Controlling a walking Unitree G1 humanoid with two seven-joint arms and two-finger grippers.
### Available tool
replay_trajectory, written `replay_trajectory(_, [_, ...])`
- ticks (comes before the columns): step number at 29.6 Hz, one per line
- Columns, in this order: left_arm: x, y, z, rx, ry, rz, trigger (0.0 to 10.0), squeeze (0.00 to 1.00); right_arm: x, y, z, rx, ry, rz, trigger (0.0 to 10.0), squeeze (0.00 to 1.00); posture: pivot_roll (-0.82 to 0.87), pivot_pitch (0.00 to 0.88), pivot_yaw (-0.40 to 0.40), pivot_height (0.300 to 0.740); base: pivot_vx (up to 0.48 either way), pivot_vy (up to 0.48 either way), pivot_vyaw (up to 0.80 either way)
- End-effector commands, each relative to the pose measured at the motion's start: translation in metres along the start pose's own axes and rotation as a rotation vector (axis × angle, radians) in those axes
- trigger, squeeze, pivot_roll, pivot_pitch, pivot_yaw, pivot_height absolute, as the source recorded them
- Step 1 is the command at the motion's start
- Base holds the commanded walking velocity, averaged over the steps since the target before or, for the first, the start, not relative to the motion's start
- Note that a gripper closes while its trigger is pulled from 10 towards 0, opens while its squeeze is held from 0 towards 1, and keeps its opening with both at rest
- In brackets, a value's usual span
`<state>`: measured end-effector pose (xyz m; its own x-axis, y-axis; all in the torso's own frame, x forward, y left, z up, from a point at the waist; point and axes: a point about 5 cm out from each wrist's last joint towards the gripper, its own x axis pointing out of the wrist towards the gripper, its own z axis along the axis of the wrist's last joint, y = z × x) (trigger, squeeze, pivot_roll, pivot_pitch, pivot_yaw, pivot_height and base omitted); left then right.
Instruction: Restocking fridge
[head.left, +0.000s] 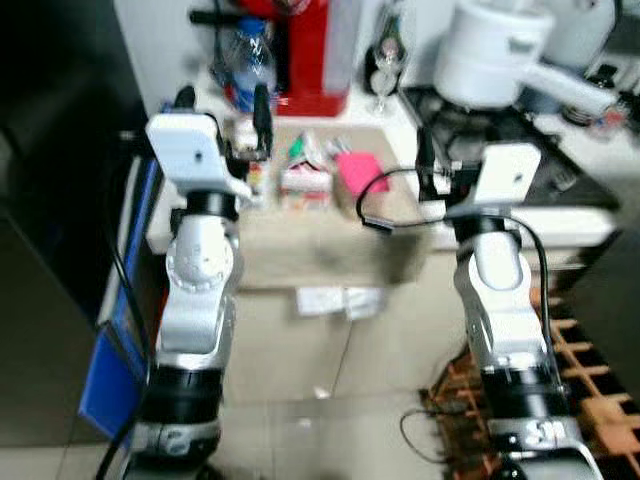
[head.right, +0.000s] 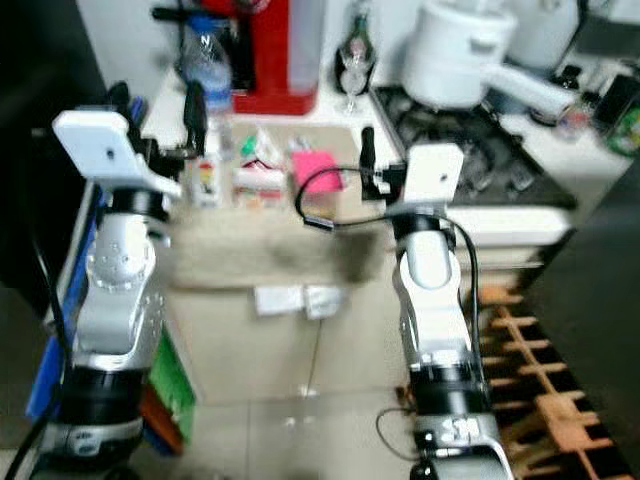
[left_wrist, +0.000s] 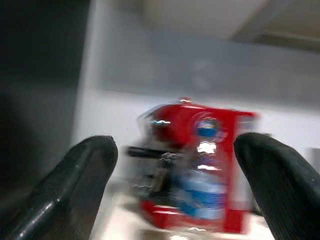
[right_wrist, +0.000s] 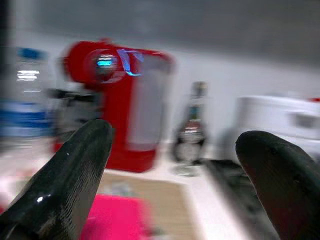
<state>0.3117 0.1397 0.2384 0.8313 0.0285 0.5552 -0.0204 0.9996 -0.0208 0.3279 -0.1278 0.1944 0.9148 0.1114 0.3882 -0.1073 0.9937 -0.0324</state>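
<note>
Facing a kitchen counter (head.left: 300, 250), both arms are raised — the left gripper (left_wrist: 175, 190) and right gripper (right_wrist: 175, 185) spread apart, grasping nothing. A water bottle (head.left: 248, 65) stands before a red coffee machine (head.left: 305, 55); a pink box (head.left: 360, 172) lies between the arms.

A glossy red coffee machine (head.left: 305, 60) stands at the back of the pale kitchen surface (head.left: 330, 250). Right of it, a white lidded pot (head.left: 490, 55) sits on the black gas hob (head.left: 500, 150).

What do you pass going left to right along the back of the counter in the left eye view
water bottle → red coffee machine → dark glass bottle → white pot on the stove.
</note>
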Motion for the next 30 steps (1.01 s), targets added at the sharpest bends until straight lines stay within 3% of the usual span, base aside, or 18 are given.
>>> replay_trajectory(1, [0.001, -0.007, 0.005, -0.003, -0.019, -0.011, 10.0, 0.0, 0.001, -0.007, 0.009, 0.029, -0.016, -0.017, 10.0, 0.0, -0.03, 0.0, -0.05, 0.74, 0.0, 0.0, 0.0])
replay_trajectory(4, [0.002, -0.003, 0.002, -0.02, 0.016, 0.004, 10.0, 0.0, -0.006, -0.006, 0.008, 0.058, 0.027, -0.011, 10.0, 0.0, -0.03, 0.0, -0.054, 0.74, 0.0, 0.0, 0.0])
replay_trajectory(7, [-0.001, -0.001, -0.003, -0.023, 0.053, 0.008, 10.0, 0.0, -0.025, -0.005, 0.002, 0.057, 0.076, 0.01, 10.0, 0.0, -0.03, 0.0, -0.055, 0.74, 0.0, 0.0, 0.0])
replay_trajectory(18, [-0.003, -0.009, -0.01, -0.043, 0.104, -0.034, 10.0, 0.0, -0.032, -0.023, -0.016, 0.055, 0.2, -0.093, 10.0, 0.0, -0.04, 0.0, -0.047, 0.74, 0.0, 0.0, 0.0])
replay_trajectory(24, [-0.014, -0.001, -0.013, 0.042, 0.144, -0.056, 10.0, 0.0, -0.035, -0.021, -0.005, 0.021, 0.169, -0.064, 10.0, 0.0, -0.03, 0.0, -0.046, 0.74, 0.0, 0.0, 0.0])
replay_trajectory(26, [-0.054, 0.018, -0.019, 0.085, 0.265, -0.112, 10.0, 0.0, -0.065, -0.018, 0.014, -0.077, 0.112, 0.008, 10.0, 0.0, -0.04, 0.0, -0.044, 0.74, 0.0, 0.0, 0.0])
replay_trajectory(27, [-0.054, 0.018, -0.019, 0.085, 0.265, -0.112, 10.0, 0.0, -0.065, -0.018, 0.014, -0.077, 0.112, 0.008, 10.0, 0.0, -0.04, 0.0, -0.044, 0.74, 0.0, 0.0, 0.0])
replay_trajectory(28, [-0.072, 0.023, -0.023, 0.09, 0.343, -0.128, 10.0, 0.0, -0.075, -0.019, 0.019, -0.095, 0.104, 0.016, 10.0, 0.0, -0.04, 0.0, -0.042, 0.74, 0.0, 0.0, 0.0])
replay_trajectory(29, [-0.1, 0.029, -0.027, 0.085, 0.462, -0.148, 10.0, 0.0, -0.089, -0.025, 0.023, -0.115, 0.096, 0.0, 10.0, 0.0, -0.04, 0.0, -0.044, 0.74, 0.0, 0.0, 0.0])
replay_trajectory(30, [-0.112, 0.03, -0.022, 0.088, 0.503, -0.167, 10.0, 0.0, -0.098, -0.033, 0.023, -0.121, 0.111, -0.036, 10.0, 0.0, -0.04, 0.0, -0.044, 0.74, 0.0, 0.0, 0.0])
